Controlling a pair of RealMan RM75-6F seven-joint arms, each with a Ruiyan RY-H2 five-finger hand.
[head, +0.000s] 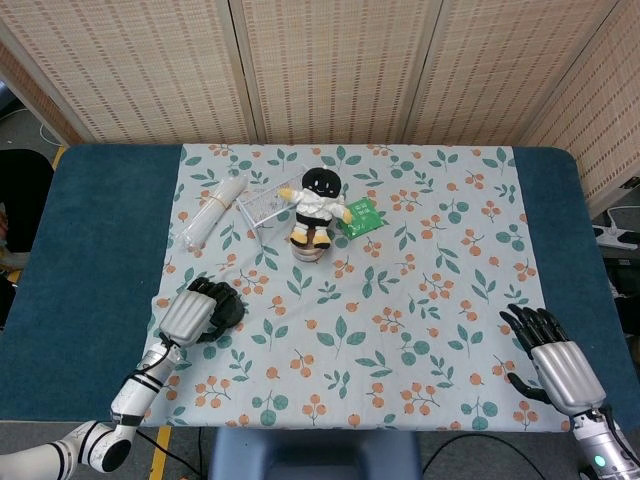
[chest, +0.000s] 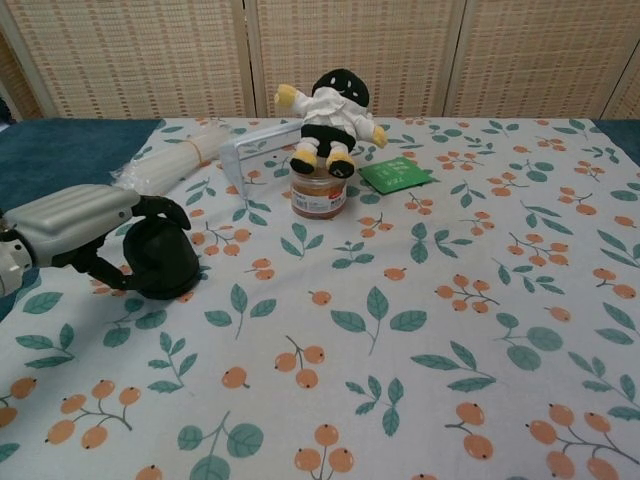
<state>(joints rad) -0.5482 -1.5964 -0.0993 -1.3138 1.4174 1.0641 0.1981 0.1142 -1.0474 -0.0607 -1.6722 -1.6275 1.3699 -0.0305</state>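
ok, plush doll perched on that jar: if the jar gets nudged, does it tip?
Probably. The plush doll sits loose on the small jar, overhanging its lid, so likely top-heavy. It looks soft and light, so it would likely flop off unharmed.

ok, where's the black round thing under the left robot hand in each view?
Head view: the black round object lies lower left on the floral cloth, partly covered by the left robot hand.
Chest view: the black round object sits at mid-left, with the left robot hand curled over it.
Shared landmark: the plush doll seated on a jar, farther back on the table.
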